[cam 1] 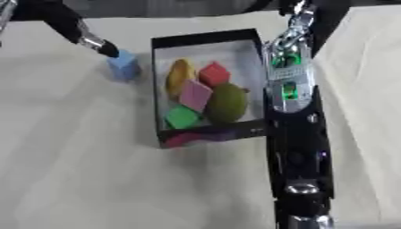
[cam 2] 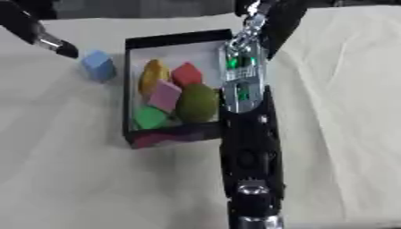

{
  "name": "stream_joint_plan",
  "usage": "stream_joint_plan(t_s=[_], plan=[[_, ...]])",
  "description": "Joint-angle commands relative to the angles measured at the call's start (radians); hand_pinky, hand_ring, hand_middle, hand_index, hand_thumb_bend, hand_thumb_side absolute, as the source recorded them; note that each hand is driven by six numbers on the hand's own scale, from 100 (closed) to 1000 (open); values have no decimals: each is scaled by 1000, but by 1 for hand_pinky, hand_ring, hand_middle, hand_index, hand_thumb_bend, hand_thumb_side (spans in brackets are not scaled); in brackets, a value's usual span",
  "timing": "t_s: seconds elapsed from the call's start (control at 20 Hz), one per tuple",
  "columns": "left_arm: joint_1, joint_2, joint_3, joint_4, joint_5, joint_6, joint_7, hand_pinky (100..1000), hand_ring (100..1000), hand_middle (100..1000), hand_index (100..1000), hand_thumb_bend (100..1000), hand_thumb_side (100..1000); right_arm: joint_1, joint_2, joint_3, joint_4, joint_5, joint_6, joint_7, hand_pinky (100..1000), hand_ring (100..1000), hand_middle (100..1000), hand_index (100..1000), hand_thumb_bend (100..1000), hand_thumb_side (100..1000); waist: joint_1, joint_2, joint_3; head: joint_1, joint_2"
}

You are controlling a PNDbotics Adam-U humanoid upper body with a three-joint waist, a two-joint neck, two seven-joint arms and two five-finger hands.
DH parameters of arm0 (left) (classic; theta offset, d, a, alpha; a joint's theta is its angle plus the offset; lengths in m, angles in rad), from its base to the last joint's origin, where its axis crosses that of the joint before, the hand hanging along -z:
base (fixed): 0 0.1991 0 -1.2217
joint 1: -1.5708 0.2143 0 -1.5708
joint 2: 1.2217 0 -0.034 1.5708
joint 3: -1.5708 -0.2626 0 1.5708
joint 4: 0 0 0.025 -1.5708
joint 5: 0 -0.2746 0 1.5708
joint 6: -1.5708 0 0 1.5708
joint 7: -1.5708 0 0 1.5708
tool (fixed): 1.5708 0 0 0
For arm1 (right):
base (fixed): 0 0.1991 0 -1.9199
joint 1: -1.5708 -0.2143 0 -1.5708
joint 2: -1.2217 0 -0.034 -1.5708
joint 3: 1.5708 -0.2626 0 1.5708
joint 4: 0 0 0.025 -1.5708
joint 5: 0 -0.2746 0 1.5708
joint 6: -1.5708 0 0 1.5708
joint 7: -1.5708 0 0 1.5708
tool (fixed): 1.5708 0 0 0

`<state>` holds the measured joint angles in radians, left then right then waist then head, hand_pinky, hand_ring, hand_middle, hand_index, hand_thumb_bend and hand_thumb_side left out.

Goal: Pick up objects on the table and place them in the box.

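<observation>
A black box (cam 1: 205, 37) with a pale floor stands at the middle of the table. Inside lie a yellow piece (cam 1: 180, 74), a red block (cam 1: 213, 74), a pink block (cam 1: 195, 95), a green block (cam 1: 181, 117) and an olive round fruit (cam 1: 228, 103). A light blue cube (cam 1: 124, 66) sits on the cloth just left of the box. My left hand (cam 1: 97, 44) reaches in from the upper left, its black tip at the cube's top corner. My right arm runs down along the box's right side, and my right hand (cam 1: 300, 188) is held stretched out, fingers straight, holding nothing.
A cream cloth (cam 1: 86, 170) with folds covers the table. My right forearm (cam 1: 288, 85), silver with green lights, is held well above the table. A dark edge runs along the far side of the table.
</observation>
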<state>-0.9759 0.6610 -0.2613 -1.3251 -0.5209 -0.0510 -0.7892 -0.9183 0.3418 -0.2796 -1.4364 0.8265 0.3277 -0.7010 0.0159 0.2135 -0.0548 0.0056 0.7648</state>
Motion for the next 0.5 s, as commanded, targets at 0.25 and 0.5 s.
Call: stream_joint_plan(t_s=[0.25,0.5], plan=[[-34,-3,0,105,-117,75,27,824,857,787,884,879,522,-33,-9,1,10,-6,9,-10,828,729,741,818,100,710,-12,7,-2,3,-16],[-50,-33,-8,177,-193,141,52,822,848,769,862,904,536,-29,-9,1,11,-11,7,-14,829,729,741,818,100,713,-9,7,-6,2,-23]])
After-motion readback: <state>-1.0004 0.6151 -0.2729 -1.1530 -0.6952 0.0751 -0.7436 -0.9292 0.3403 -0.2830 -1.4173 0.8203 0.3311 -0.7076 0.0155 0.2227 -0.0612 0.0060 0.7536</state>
